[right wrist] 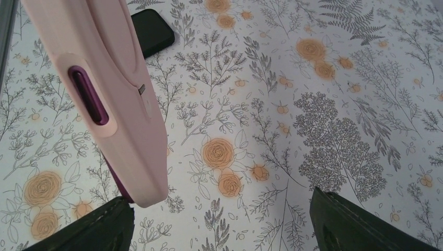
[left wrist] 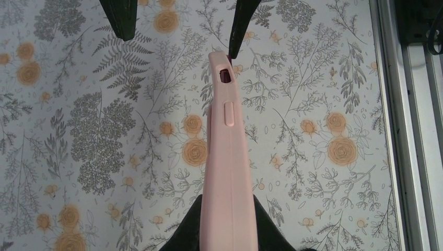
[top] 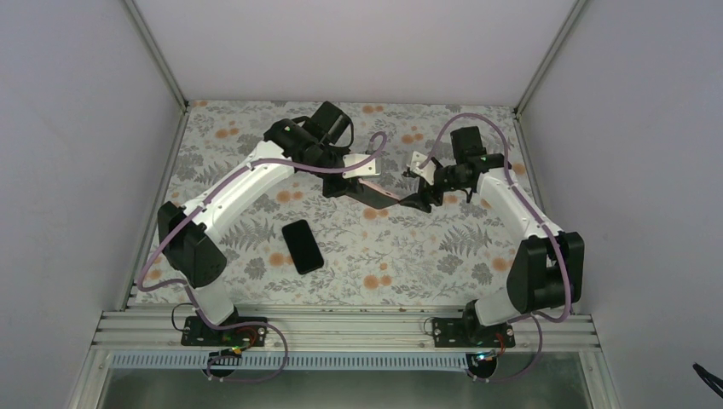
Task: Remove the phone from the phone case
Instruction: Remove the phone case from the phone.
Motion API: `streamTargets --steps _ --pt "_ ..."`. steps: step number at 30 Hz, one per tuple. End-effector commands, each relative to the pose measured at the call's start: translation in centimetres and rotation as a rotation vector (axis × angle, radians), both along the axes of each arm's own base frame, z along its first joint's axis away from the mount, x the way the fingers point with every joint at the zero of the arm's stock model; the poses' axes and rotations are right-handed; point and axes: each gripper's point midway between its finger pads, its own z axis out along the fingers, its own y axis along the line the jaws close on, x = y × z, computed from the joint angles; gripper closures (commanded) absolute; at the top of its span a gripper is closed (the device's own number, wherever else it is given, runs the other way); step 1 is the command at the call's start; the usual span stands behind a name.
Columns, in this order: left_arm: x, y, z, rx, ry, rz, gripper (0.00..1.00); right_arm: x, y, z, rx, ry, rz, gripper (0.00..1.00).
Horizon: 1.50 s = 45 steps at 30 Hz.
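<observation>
The black phone (top: 303, 245) lies flat on the floral table, apart from the case; it also shows at the top of the right wrist view (right wrist: 154, 31). The pink phone case (left wrist: 227, 157) hangs edge-on above the table, a purple lining showing through its side cutout (right wrist: 89, 97). My left gripper (left wrist: 228, 230) is shut on the case's near end. My right gripper (right wrist: 224, 225) stands open at the case's far end, and the case's corner sits right beside its left finger (right wrist: 94, 227). From above, the two grippers meet at mid-table around the case (top: 379, 196).
The table is covered with a floral cloth (top: 409, 247). White walls close it in on the left, back and right. An aluminium rail (top: 341, 328) runs along the near edge, also seen at the right of the left wrist view (left wrist: 402, 130).
</observation>
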Motion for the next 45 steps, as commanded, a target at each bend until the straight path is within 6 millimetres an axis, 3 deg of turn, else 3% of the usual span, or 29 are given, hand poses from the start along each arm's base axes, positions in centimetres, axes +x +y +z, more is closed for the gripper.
streamTargets --steps 1,27,32,38,45 --pt "-0.7 -1.0 1.9 -0.076 0.003 -0.038 0.98 1.5 -0.1 0.2 0.018 -0.031 -0.032 0.14" --pt "-0.9 -0.8 0.8 -0.053 0.021 -0.045 0.98 3.6 -0.6 0.5 0.025 -0.051 -0.057 0.15" --pt "-0.6 -0.7 0.8 -0.048 0.002 -0.034 0.98 3.1 -0.8 0.1 0.01 -0.034 -0.044 0.15" --pt "-0.4 -0.6 0.9 -0.049 -0.011 -0.03 0.98 0.4 -1.2 -0.5 -0.027 0.031 0.016 0.14" --pt "-0.2 -1.1 0.9 -0.057 -0.005 -0.033 0.98 -0.6 -0.9 -0.2 -0.007 0.046 0.038 0.14"
